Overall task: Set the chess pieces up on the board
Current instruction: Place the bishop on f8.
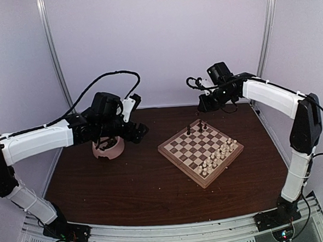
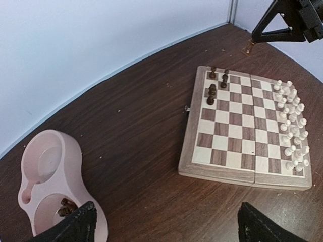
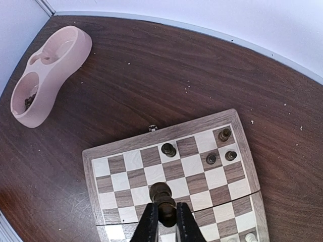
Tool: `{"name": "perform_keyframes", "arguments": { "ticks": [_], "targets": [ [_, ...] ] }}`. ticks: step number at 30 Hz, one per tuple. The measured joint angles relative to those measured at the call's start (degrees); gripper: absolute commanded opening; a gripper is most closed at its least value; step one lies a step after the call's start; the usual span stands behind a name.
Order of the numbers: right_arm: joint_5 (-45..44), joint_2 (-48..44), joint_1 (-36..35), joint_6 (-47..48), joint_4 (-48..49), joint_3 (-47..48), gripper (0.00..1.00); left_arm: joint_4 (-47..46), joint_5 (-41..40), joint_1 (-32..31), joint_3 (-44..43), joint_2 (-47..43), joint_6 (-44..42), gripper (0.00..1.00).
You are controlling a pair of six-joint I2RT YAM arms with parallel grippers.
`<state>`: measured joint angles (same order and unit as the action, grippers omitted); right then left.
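Four dark chessmen (image 3: pixel 211 159): are standing on the board (image 3: pixel 90 186), grouped at its far corner by the back wall, each on its own square.
Fifth dark chessman (image 3: pixel 162 194): is being pinched upright between the fingertips of the right claw (image 3: pixel 163 212), hanging above the far part of the board, apart from those four.
Spare dark pieces (image 2: pixel 65 206): are lying in one cup of the pink double bowl (image 2: pixel 50 171); too small for me to be counting.
Board: is sitting cornerwise on the dark table (image 1: pixel 116 184), right of centre.
Pale chessmen (image 1: pixel 218 153): are standing in two rows along the board's near-right side, opposite the dark ones.
Right claw: is gripping that fifth chessman, jaws drawn in narrow around it, pointing down at the squares.
Left claw (image 2: pixel 165 206): is gaping wide and holding nothing, hovering over the table just beside the bowl, well apart from the board.
Pink double bowl: is resting left of the board, near the back wall, partly hidden under the left arm from above.
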<state>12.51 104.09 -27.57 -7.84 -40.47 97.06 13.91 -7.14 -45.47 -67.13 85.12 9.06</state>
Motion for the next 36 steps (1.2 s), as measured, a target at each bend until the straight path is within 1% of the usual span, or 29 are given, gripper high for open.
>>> {"name": "perform_keyframes", "arguments": {
  "ticks": [4, 12, 20, 26, 36],
  "targets": [
    [-2.4, 4.6, -0.1, 0.7, -0.1, 3.0, 0.05, 2.4, -2.0, 1.4, 0.0, -1.3, 0.6, 0.98],
    [-5.3, 13.1, -0.1, 2.3, -0.6, 9.6, 0.05, 5.1, -5.8, 2.4, 0.0, -3.2, 2.3, 0.98],
    [-6.7, 17.0, -0.1, 3.5, -0.9, 14.0, 0.05, 7.3, -10.8, 3.1, 0.4, -3.2, 4.4, 0.98],
    [-7.1, 20.0, -0.1, 3.8, -1.1, 15.5, 0.05, 7.3, -12.2, 3.1, 0.4, -3.2, 4.6, 0.98],
    [-7.4, 23.3, -0.1, 4.8, -1.8, 16.3, 0.06, 7.2, -12.2, 3.1, 0.5, -3.2, 4.5, 0.98]
  ]
}}
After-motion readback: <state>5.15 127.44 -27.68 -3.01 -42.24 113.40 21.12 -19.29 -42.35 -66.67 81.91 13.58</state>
